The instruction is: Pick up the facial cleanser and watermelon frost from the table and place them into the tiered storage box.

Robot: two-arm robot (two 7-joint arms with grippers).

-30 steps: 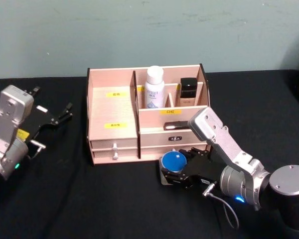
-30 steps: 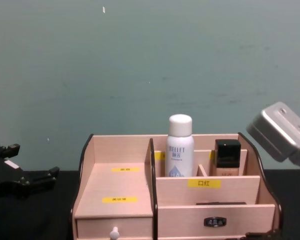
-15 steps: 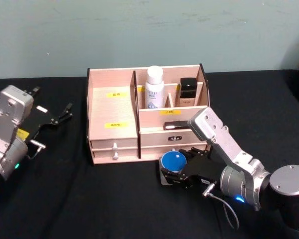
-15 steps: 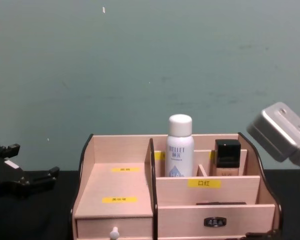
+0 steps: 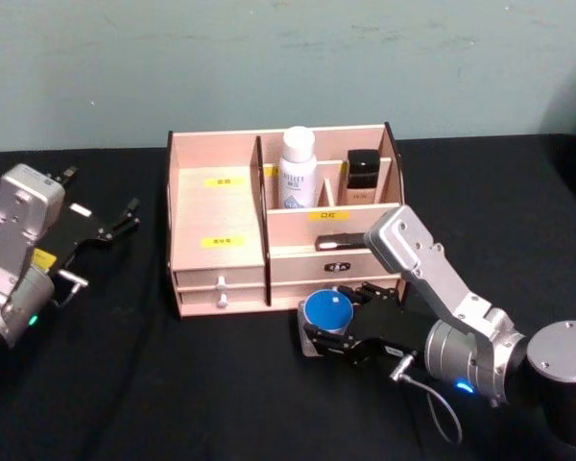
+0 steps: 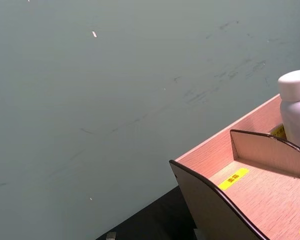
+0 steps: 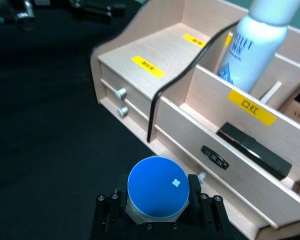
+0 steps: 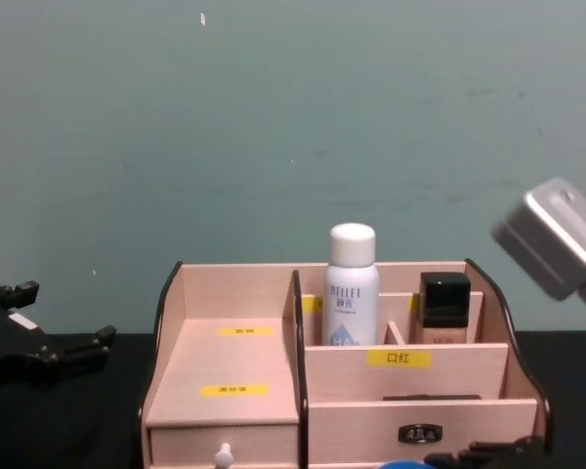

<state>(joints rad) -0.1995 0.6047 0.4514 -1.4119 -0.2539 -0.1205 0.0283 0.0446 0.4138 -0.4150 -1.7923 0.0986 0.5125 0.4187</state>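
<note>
Storage box (image 5: 216, 259) holds two bottles (image 5: 297, 171) (image 5: 362, 176); right tool (image 5: 334, 325) clamps one jar (image 7: 158, 188), left tool (image 5: 103, 190) gapes.

The robot's right arm reaches in from the lower right of the head view, its silver link angled upward and the wrist bent low, so that the right gripper (image 5: 340, 325) points toward the robot's left. Its black fingers (image 7: 204, 209) are closed from both sides on a round blue-topped jar (image 5: 327, 310). In the chest view the same arm's silver housing shows high at the right edge. The left arm sits idle far to the left, silver wrist raised. The left gripper (image 5: 127, 217) points forward and inward, its black fingers (image 5: 128, 206) spread apart and holding nothing.
</note>
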